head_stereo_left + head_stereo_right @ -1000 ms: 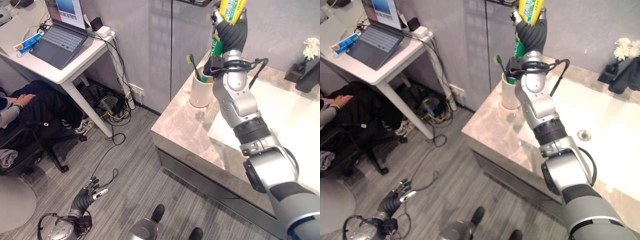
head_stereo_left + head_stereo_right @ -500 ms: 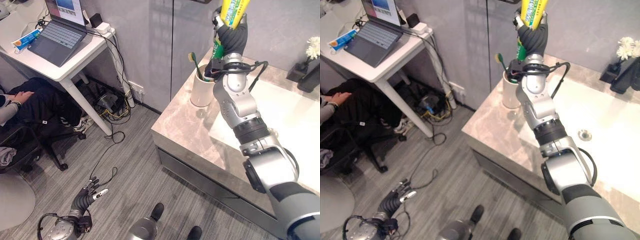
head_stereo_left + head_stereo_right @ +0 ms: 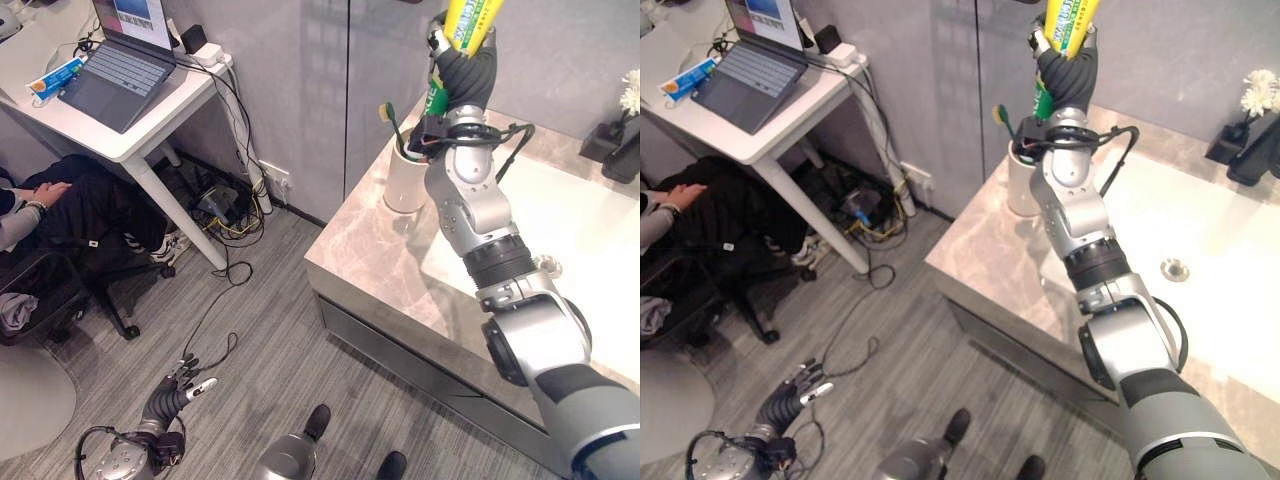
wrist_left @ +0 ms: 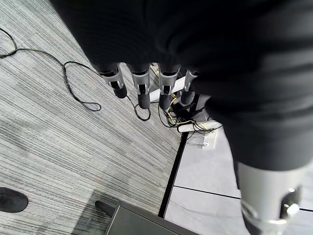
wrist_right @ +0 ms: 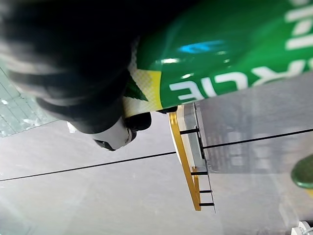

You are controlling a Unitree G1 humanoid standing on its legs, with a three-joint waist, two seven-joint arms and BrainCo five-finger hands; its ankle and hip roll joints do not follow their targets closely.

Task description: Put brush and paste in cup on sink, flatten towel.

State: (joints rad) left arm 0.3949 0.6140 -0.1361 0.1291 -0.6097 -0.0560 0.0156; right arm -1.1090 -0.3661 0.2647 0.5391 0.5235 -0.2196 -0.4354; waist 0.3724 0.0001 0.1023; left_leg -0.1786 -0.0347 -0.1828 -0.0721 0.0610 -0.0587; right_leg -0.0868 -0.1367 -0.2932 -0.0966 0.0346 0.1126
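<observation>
Toothpaste tube held above the cup
Right hand fingers clamp the toothpaste tube over the white cup holding a toothbrush; left hand fingers open high above the floor.

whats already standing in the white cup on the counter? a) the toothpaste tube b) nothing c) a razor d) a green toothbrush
d: a green toothbrush stands in the white cup, while the toothpaste tube is above it, gripped by the right robot hand.
</observation>
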